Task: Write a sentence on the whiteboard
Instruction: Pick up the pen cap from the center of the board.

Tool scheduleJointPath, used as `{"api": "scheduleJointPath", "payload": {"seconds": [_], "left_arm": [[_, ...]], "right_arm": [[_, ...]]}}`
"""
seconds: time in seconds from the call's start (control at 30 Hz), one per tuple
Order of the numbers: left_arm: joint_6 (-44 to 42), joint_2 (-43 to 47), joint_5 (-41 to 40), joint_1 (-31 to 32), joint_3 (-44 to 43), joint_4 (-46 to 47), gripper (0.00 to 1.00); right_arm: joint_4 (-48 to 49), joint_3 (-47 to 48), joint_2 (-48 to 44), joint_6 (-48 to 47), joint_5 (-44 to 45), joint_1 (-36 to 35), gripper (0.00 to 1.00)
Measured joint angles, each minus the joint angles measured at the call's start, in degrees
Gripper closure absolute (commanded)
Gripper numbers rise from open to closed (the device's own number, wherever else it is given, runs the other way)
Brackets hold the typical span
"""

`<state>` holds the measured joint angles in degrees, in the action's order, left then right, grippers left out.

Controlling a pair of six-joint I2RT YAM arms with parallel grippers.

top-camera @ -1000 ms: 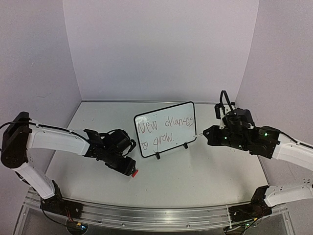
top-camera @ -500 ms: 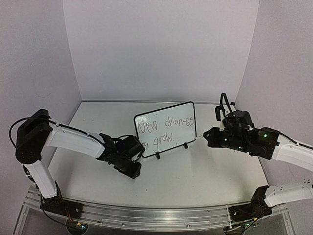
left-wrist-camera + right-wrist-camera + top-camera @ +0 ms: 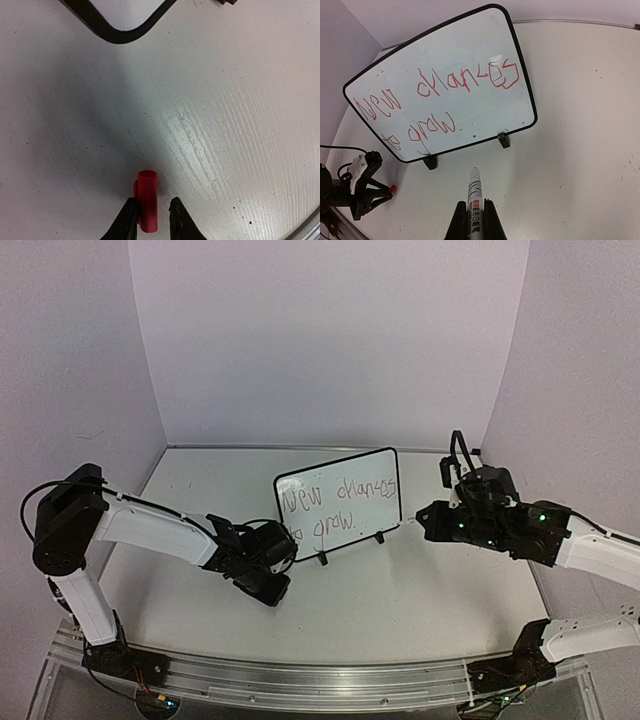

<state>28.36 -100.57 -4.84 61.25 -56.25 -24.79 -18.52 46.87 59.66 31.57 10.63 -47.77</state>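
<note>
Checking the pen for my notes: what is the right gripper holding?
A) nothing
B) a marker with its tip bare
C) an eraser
B: the right gripper is shut on the marker, its bare tip pointing toward the whiteboard.

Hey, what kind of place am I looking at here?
Most likely a robotics lab test booth: plain pale walls box in a white table, a left arm and a right arm are mounted on a metal rail, and a small whiteboard stands between them.

whiteboard [image 3: 378,517]: upright on feet, mid-table | sentence [image 3: 440,97]: two red lines (wobbly letters)
</note>
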Motion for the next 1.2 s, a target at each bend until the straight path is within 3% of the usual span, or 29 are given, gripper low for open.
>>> {"api": "scheduleJointPath", "payload": {"seconds": [0.5,1.0,1.2], "left_arm": [[0.50,0.00,-2.29,1.49,0.00,-2.87,0.81],[1.21,0.81,-3.47,2.00,0.02,-5.03,0.71],[1.75,1.63,-3.98,2.19,0.29,-5.29,0.73]], "right_arm": [[0.00,-0.18,-0.22,0.24,0.20,0.02,1.00],[-0.02,-0.71,-0.63,0.88,0.22,0.00,1.00],[-0.02,-0.72,-0.63,1.15,0.20,0.00,1.00]]}}
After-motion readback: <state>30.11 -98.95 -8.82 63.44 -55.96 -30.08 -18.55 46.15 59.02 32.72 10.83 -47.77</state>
